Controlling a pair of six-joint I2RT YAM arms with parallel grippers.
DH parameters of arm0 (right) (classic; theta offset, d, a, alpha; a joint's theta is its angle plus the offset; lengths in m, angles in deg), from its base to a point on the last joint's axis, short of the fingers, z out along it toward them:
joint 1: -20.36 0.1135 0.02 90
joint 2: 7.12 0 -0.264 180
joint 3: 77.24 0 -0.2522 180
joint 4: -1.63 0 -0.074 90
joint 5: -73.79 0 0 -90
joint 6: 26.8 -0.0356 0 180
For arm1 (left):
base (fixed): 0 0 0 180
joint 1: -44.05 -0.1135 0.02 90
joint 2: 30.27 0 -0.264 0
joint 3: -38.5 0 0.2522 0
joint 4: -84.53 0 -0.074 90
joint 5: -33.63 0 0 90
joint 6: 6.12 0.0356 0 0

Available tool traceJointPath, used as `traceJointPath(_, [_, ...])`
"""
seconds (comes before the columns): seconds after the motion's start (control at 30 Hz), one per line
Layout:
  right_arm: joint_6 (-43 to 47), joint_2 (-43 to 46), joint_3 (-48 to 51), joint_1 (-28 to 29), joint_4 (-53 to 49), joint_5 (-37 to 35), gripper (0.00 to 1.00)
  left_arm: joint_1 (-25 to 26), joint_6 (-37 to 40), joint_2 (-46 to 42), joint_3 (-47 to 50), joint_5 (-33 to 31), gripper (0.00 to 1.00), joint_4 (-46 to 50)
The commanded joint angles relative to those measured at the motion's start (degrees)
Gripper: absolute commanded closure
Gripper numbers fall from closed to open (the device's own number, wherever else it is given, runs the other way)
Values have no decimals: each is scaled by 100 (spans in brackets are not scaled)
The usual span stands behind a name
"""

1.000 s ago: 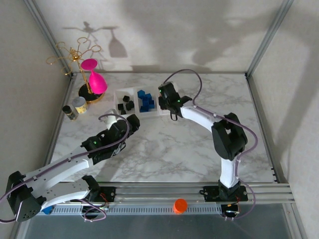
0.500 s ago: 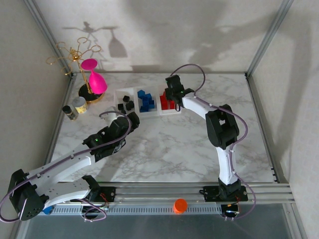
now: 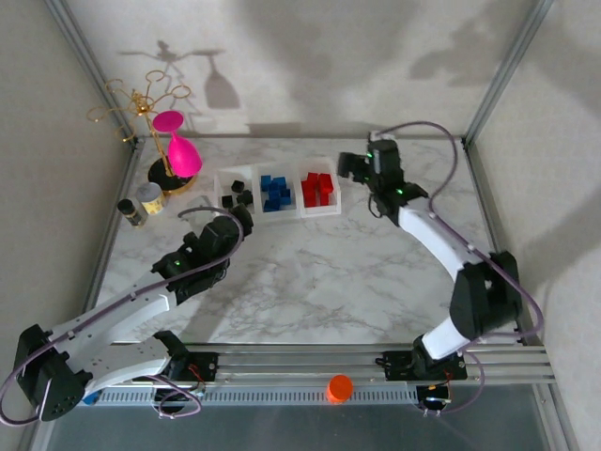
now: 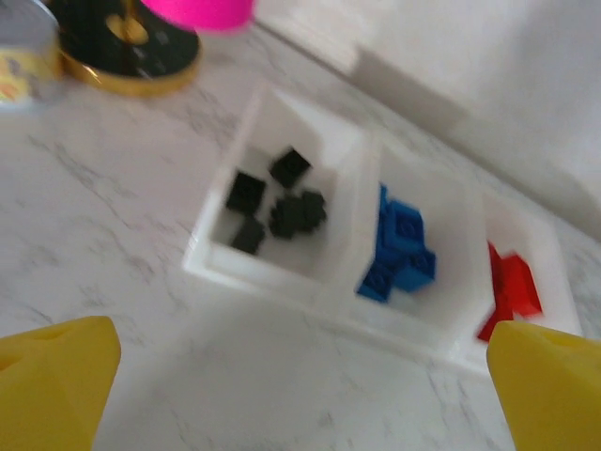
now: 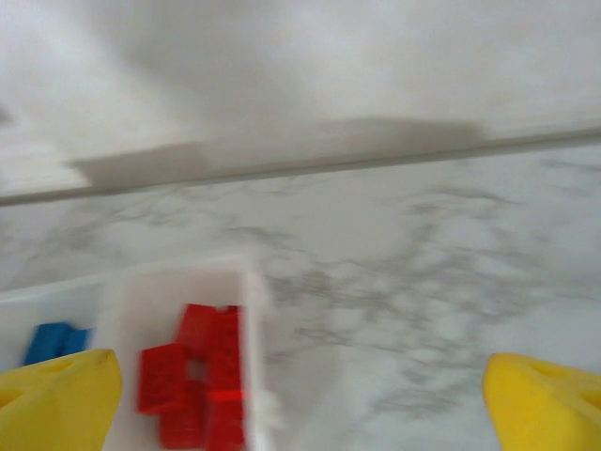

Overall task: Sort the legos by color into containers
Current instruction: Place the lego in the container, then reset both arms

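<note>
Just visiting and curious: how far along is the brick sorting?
Done: black legos, blue legos and red legos lie in separate containers. In hand: nothing; left gripper and right gripper are open, empty. Left: apparently nothing; every brick I see is binned.

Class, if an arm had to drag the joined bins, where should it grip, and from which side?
Probably the black bin's outer end wall, from above: it is thin, upright and open-topped, though some black bricks lie close to it.
</note>
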Motion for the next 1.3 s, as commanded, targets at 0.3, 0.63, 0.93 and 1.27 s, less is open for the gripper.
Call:
traceJointPath(0.3, [588, 896, 3604, -1589, 3253, -1187, 1, -2669, 2851, 493, 2099, -430, 2, -4228])
traceJointPath(0.63, [1428, 514, 4947, -1839, 6115, 281, 1, -3333, 4043, 1907, 3299, 1782, 2, -8274])
traceJointPath(0.93, [1670, 61, 5541, -1986, 7598, 1025, 1, -3552, 4059, 2951, 3519, 2657, 0, -9630])
traceJointPath(1.27, [1522, -191, 5385, -2180, 7468, 1245, 1, -3438, 4068, 3007, 3155, 2260, 0, -9037])
